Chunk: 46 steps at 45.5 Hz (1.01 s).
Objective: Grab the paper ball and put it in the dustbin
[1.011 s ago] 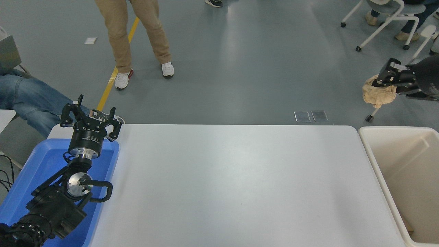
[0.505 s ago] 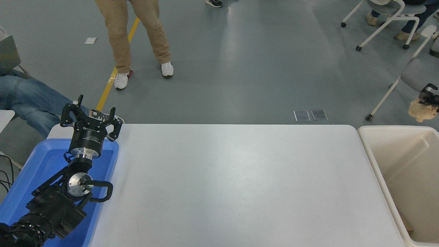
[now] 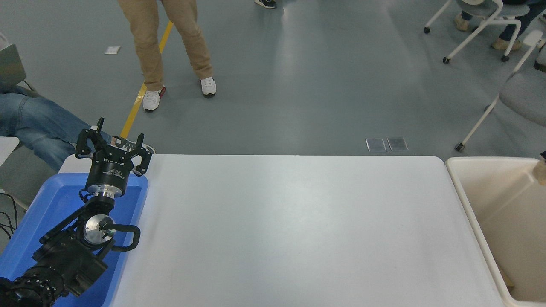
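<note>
Only a tan sliver of the paper ball (image 3: 541, 172) shows at the picture's right edge, over the far right part of the dustbin (image 3: 486, 160). Just above the sliver a dark speck of my right gripper (image 3: 544, 154) peeks in; the rest of that arm is out of view. The dustbin is a deep cream-beige bin standing against the table's right end. My left gripper (image 3: 113, 144) is parked open over the blue tray at the lower left, holding nothing.
The shallow blue tray (image 3: 38, 213) lies at the table's left end under the left arm. A person in tan trousers (image 3: 170, 42) stands beyond the table, another in jeans (image 3: 34, 123) sits at the left. Wheeled chairs (image 3: 503, 102) stand at the back right.
The right gripper and the paper ball have moved right and down, from above the floor beyond the table to the picture's right edge over the dustbin. The left arm has stayed still.
</note>
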Available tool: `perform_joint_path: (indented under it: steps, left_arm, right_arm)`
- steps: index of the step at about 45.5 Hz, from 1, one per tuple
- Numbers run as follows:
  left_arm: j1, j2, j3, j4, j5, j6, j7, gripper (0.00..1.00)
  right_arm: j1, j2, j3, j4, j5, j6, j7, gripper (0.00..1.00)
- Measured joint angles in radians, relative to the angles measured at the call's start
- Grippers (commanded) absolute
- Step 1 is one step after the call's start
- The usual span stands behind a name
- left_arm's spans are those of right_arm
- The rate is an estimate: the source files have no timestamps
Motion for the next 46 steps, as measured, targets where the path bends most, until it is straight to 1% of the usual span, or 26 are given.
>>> perform_joint_path:
  steps: [1, 3, 5, 7, 8, 17, 29, 38, 46]
  left_arm:
    - [0.0, 0.0, 0.0, 0.0, 0.0, 0.0, 0.0, 0.99]
    - [0.0, 0.0, 0.0, 0.0, 0.0, 0.0, 0.0, 0.99]
    - [0.0, 0.0, 0.0, 0.0, 0.0, 0.0, 0.0, 0.99]
    - [0.0, 0.0, 0.0, 0.0, 0.0, 0.0, 0.0, 0.99]
    - [0.0, 0.0, 0.0, 0.0, 0.0, 0.0, 0.0, 0.99]
    - [0.0, 0.0, 0.0, 0.0, 0.0, 0.0, 0.0, 0.99]
    - [0.0, 0.0, 0.0, 0.0, 0.0, 0.0, 0.001, 0.99]
    - [0.0, 0.0, 0.0, 0.0, 0.0, 0.0, 0.001, 0.99]
    - [0.0, 0.001, 0.0, 0.0, 0.0, 0.0, 0.001, 0.99]
  right_arm:
    - [-0.016, 0.01, 0.009, -0.012, 0.003, -0.002, 0.0, 0.52]
    - [-0.035, 0.021, 0.019, -0.027, 0.005, -0.006, 0.0, 0.72]
    - [-0.054, 0.033, 0.03, -0.044, 0.008, -0.014, 0.001, 0.86]
    - [-0.069, 0.043, 0.038, -0.057, 0.01, -0.025, 0.001, 0.97]
    - [-0.074, 0.048, 0.041, -0.062, 0.011, -0.029, 0.001, 0.99]
    - [-0.112, 0.076, 0.06, -0.09, 0.016, -0.067, 0.001, 1.0]
    - [-0.136, 0.085, 0.062, -0.094, 0.015, -0.079, 0.001, 1.0]
    - [-0.098, 0.059, 0.045, -0.08, 0.005, -0.077, 0.003, 1.0]
    - [0.043, 0.025, -0.071, 0.009, -0.01, -0.064, 0.005, 1.0]
